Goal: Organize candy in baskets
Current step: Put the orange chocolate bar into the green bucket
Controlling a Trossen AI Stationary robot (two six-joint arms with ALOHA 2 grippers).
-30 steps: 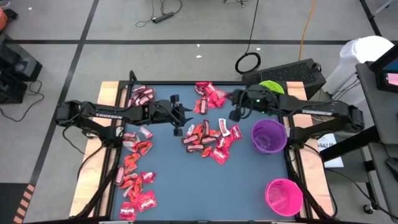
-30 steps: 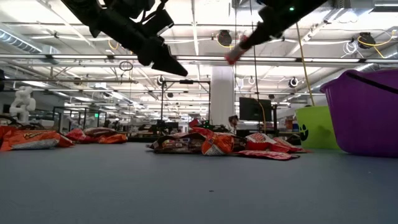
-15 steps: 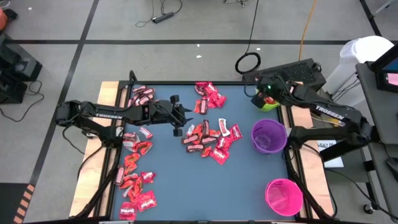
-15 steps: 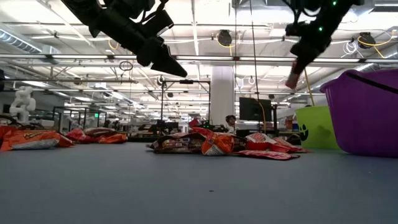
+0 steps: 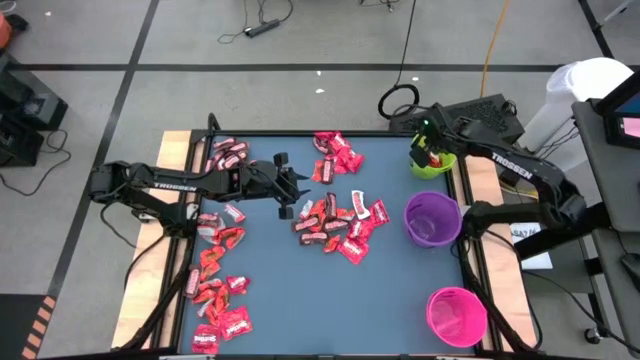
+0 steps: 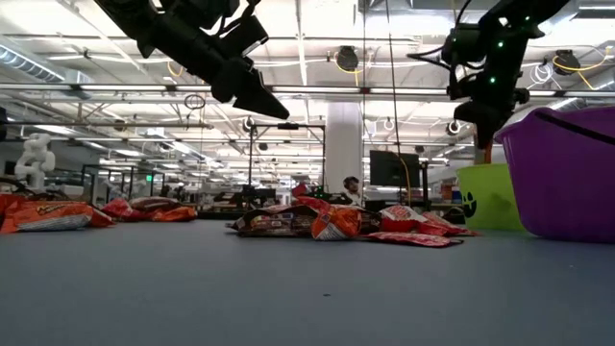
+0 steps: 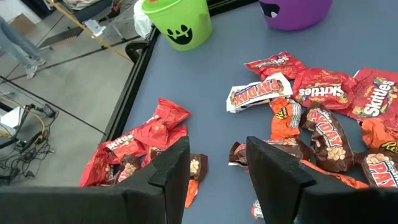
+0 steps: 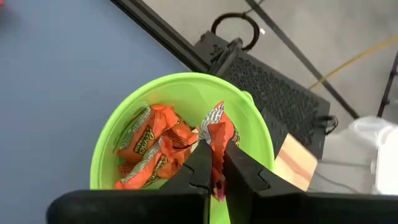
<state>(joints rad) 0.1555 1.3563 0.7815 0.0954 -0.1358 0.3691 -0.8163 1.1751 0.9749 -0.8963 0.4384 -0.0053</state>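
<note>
I have the right gripper [image 8: 214,163] poised directly over the lime green basket [image 8: 124,127], its fingers pinched on an orange-wrapped candy [image 8: 217,134] so it will drop among the orange wrappers already below them. Half a second ago that arm was short of the rim; now it is centred above. The left gripper [image 7: 214,165] hovers, fingers apart and empty, above the middle pile of candy [image 7: 323,118] on the worktop [image 5: 400,280].
</note>
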